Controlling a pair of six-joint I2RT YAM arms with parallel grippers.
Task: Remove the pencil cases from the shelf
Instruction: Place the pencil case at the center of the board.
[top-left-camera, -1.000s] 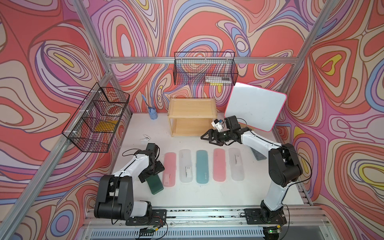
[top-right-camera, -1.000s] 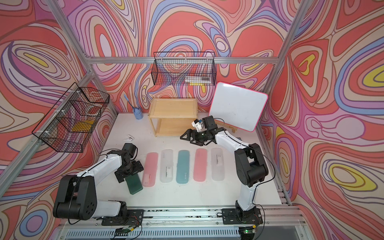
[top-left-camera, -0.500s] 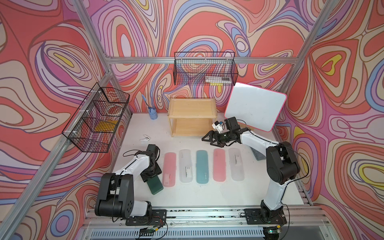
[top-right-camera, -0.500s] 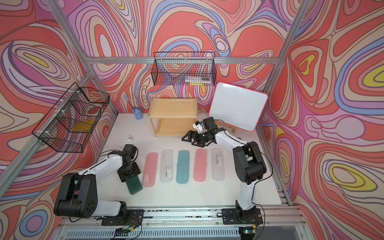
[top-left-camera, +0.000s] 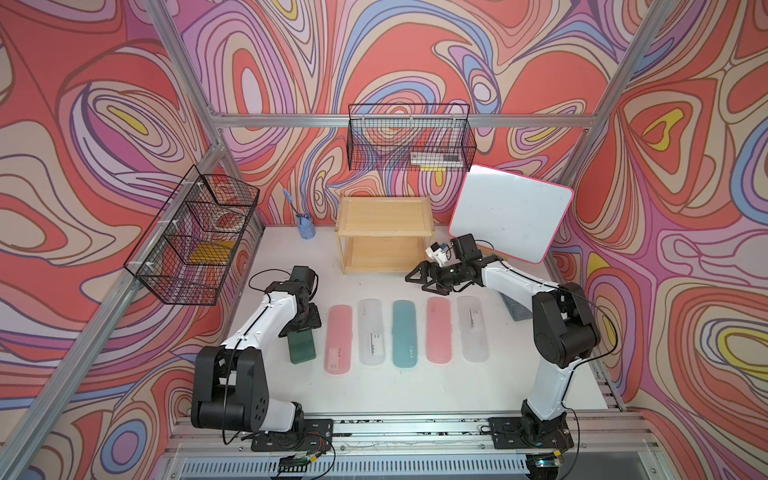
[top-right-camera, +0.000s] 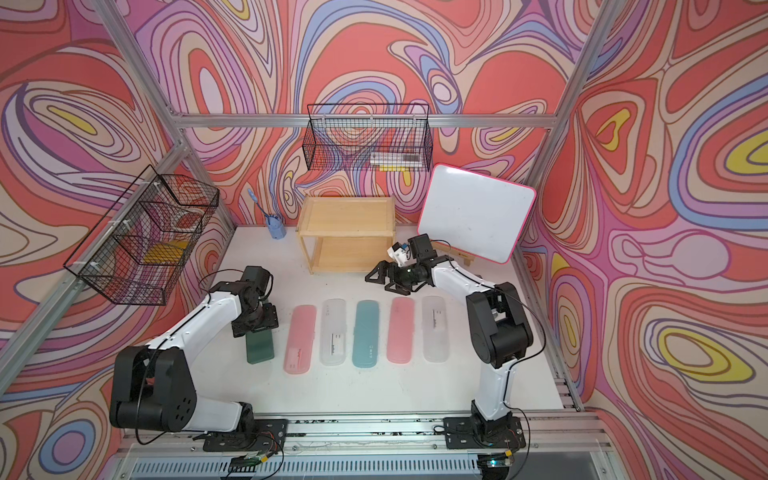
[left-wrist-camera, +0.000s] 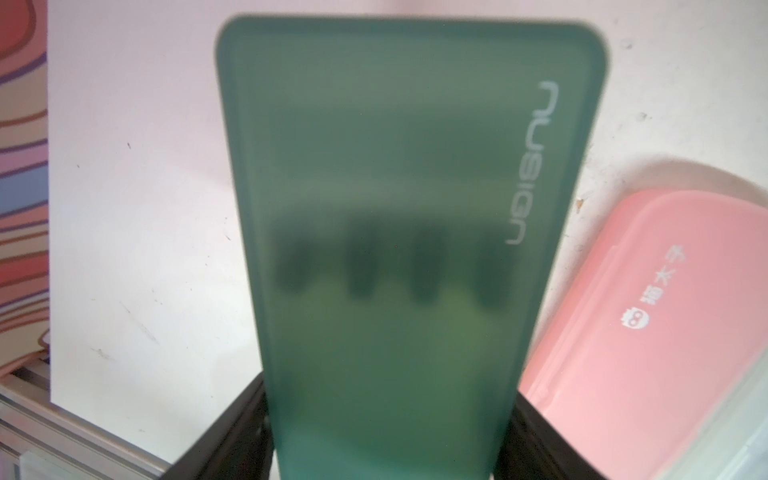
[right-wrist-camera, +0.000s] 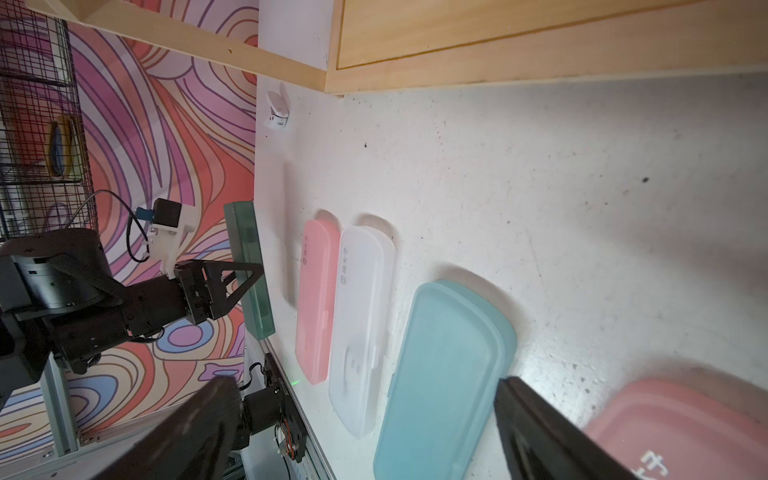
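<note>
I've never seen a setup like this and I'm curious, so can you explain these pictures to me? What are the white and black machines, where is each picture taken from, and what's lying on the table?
These are two robot arms mounted by a white table, each ending in a two-fingered gripper. Some pictures look down from two cameras overhead; the others come from cameras on the arms' wrists. A row of five pencil cases lies in front of a wooden shelf, which looks bare. The left gripper has its fingers either side of a dark green case; whether it squeezes is unclear. The right gripper is open and holds nothing.
</note>
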